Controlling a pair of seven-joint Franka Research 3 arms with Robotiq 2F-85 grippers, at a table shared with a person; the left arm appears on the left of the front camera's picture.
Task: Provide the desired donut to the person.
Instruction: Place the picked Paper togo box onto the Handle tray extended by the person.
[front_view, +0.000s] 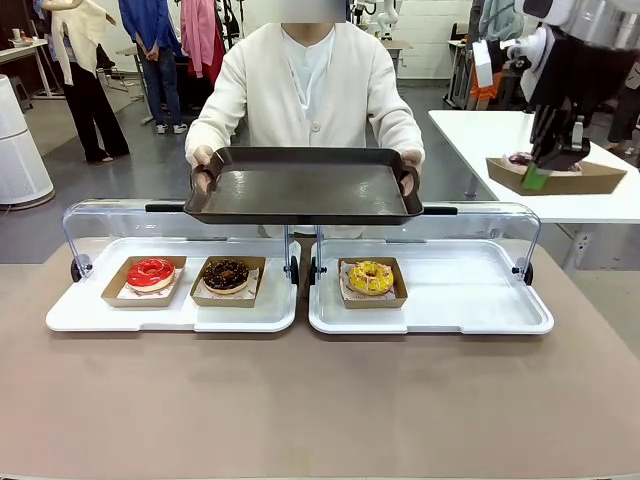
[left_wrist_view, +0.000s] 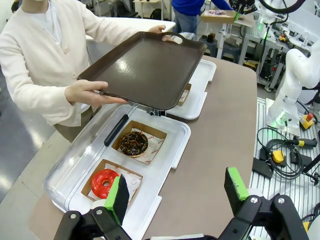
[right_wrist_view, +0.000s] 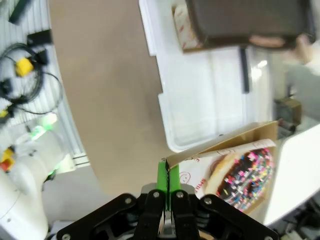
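Brown laminate covers the shared table (front_view: 300, 420), with a workshop of white benches and cables behind it. Two flat white plastic display trays sit side by side across its middle, each with a clear domed lid swung open toward the far side.

The left display tray (front_view: 80, 318) holds two shallow cardboard boats: a red-glazed ring doughnut (front_view: 150, 272) on the left and a dark chocolate ring doughnut (front_view: 227, 274) just beside it on the right. The right display tray (front_view: 470, 300) holds one boat at its left end, with a yellow-iced ring doughnut (front_view: 371, 277) in it.

At the far side stands the person (front_view: 305, 80) in a cream cardigan. Both of their hands grip the handles of a dark brown rectangular serving tray (front_view: 300, 190), which is held level above the far edge of the two display trays.

The right gripper (front_view: 538, 178) is raised above the right end of the table. Its green pads are pressed together on the near rim of a shallow brown cardboard carton (front_view: 585, 180), which hangs clear of the table. Lying in that carton on printed paper is a chocolate-iced doughnut with coloured sprinkles (right_wrist_view: 245, 172), well to the right of the serving tray.

The left gripper (left_wrist_view: 176, 187) hovers over the near left part of the table. Its fingers are spread wide with nothing between them, and its green pads are high above the table.
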